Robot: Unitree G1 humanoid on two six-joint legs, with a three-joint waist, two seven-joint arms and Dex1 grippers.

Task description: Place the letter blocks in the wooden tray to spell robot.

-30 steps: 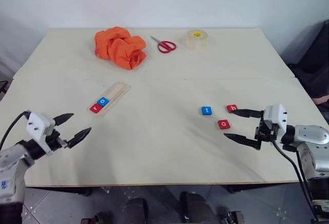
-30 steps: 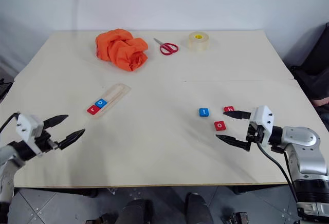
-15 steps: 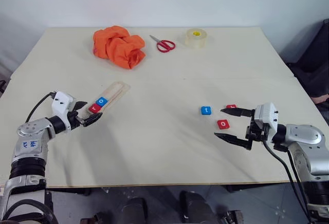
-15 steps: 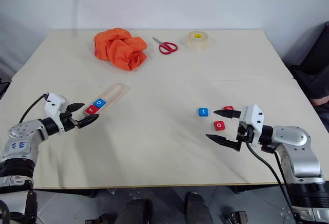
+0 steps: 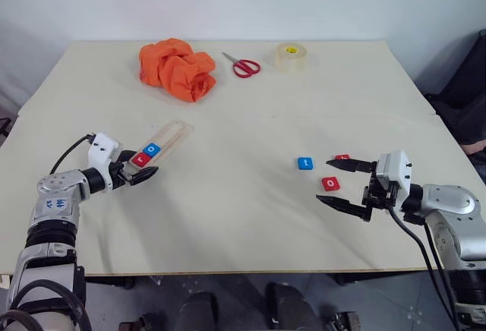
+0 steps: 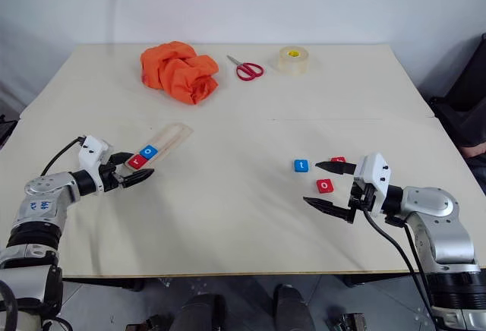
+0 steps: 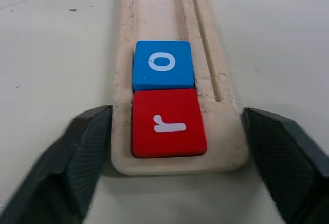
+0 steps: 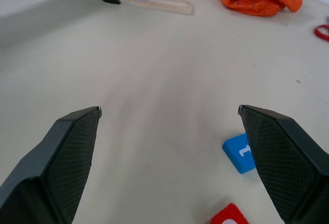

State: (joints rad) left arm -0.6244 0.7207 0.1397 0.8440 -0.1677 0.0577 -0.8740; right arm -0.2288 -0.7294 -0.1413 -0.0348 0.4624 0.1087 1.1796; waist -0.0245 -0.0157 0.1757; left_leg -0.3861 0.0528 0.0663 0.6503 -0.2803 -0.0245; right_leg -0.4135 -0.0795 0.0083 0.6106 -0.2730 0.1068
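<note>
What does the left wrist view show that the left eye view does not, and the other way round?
Left wrist view alone: the tray's groove.
Left eye view alone: the orange cloth, scissors, tape, three loose tiles and the open right gripper.
Both: the tray's near end between the open left gripper's fingers.

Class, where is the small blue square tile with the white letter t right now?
The blue t tile lies flat on the table's right half, just left of two red tiles, ahead of the right claw.
</note>
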